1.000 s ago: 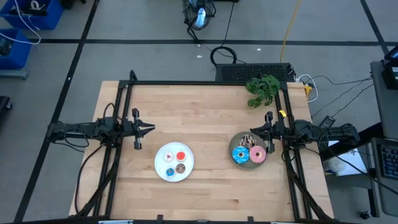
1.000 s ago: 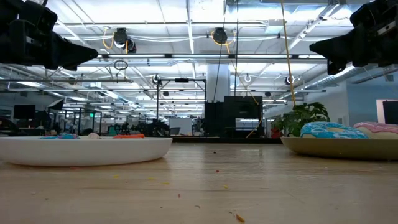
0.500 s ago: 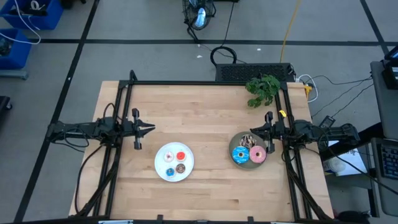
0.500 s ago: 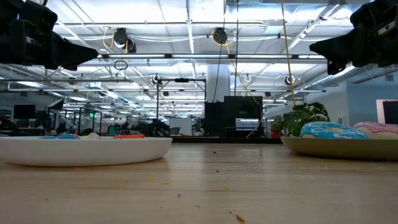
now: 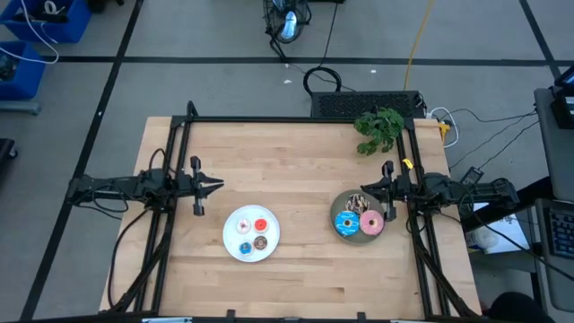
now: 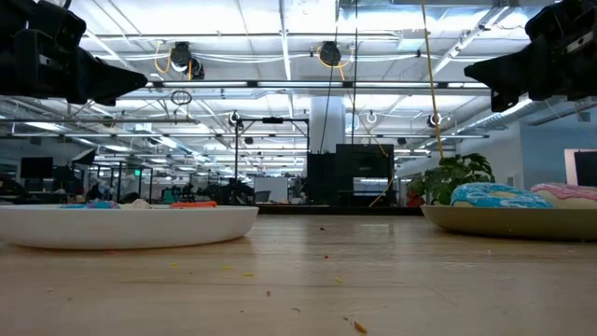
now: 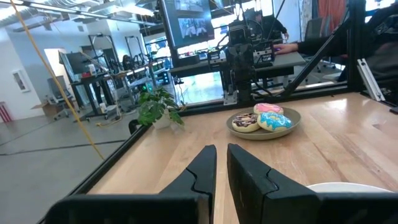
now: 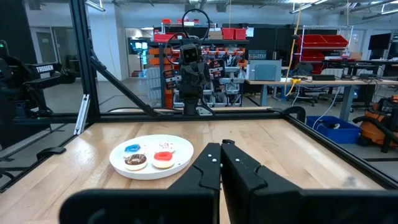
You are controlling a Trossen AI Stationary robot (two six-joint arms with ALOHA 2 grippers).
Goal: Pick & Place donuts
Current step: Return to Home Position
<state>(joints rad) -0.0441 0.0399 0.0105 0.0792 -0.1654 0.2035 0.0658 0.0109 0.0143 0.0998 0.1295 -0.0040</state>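
Note:
A round white plate (image 5: 251, 233) near the table's middle holds four tiny donuts: red-orange (image 5: 261, 225), blue (image 5: 245, 248), brown and whitish. A round grey plate (image 5: 360, 218) at the right holds three larger donuts: dark brown drizzled (image 5: 358, 203), blue sprinkled (image 5: 347, 223) and pink (image 5: 373, 222). My left gripper (image 5: 220, 186) hangs slightly open and empty above the table, left and far of the white plate. My right gripper (image 5: 362, 187) hangs shut and empty just beyond the grey plate's far edge.
A green leafy plant (image 5: 379, 128) lies at the table's far right corner. Black frame rails (image 5: 179, 152) run along the left, right and far sides. Bare wood lies between the two plates and along the near edge.

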